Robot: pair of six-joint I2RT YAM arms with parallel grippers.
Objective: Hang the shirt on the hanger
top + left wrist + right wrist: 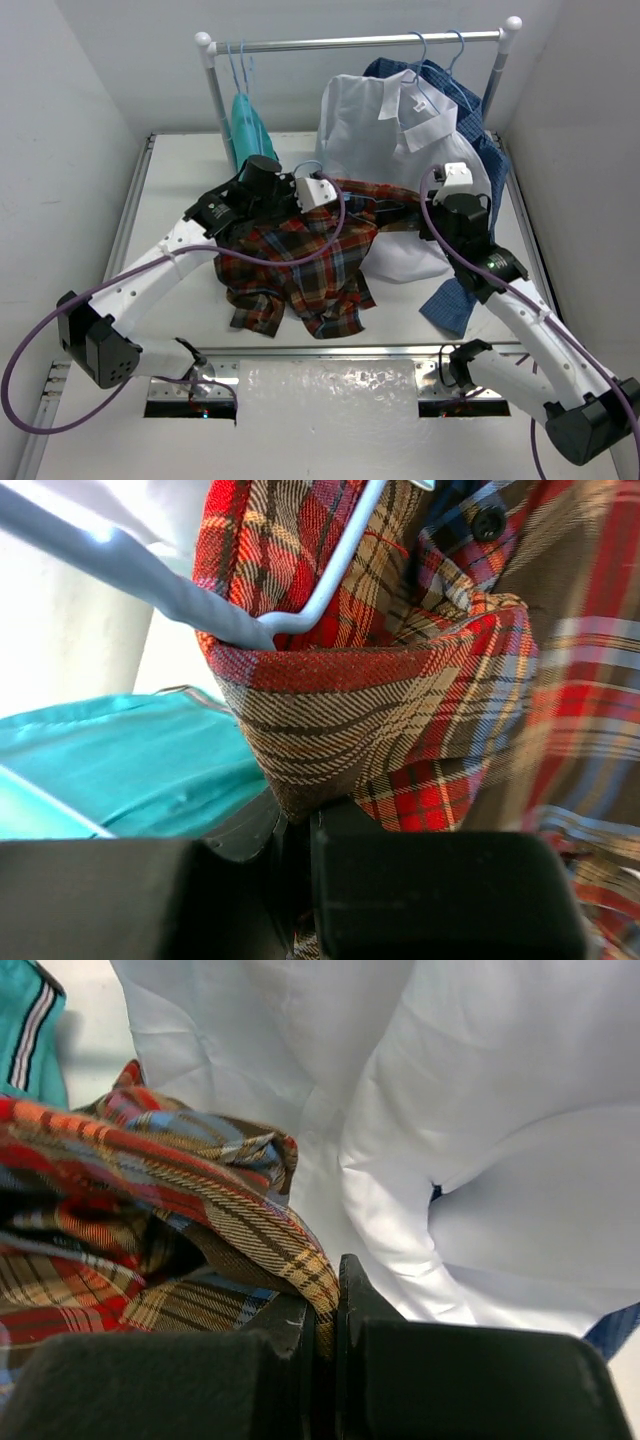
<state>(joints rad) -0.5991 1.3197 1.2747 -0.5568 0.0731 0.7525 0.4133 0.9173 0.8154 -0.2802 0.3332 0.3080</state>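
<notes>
Setting: white table [170,170] under a clothes rail [350,42] that runs across the top of the top view.
Shirt: the plaid shirt [300,270] lies bunched in the centre of the top view, between the two arms. Its lower part is heaped on the table, and its upper edge stretches to the right towards the right arm.
Hanger: a thin pale-blue wire [337,565] in the upper middle of the left wrist view. It slants down against the plaid and bends at the top edge of a fold. How much of it sits inside the shirt cannot be told.
Left gripper: the left gripper [300,850] is at the bottom centre of its own view, fingers together on a fold of the plaid shirt.
Right gripper: the right gripper [325,1345] is at the bottom centre of its own view, jaws pinched on a hem of the plaid shirt.
White shirt [400,140]: hangs from the rail, upper right of centre, touching the plaid at its lower left.
Blue checked shirt [455,295]: hangs behind the white one, its tail showing at right of centre.
Teal garment [248,130]: hangs at the rail's left end, upper left of the plaid.
Spare hangers [240,60]: on the rail at upper left, above the teal garment.
</notes>
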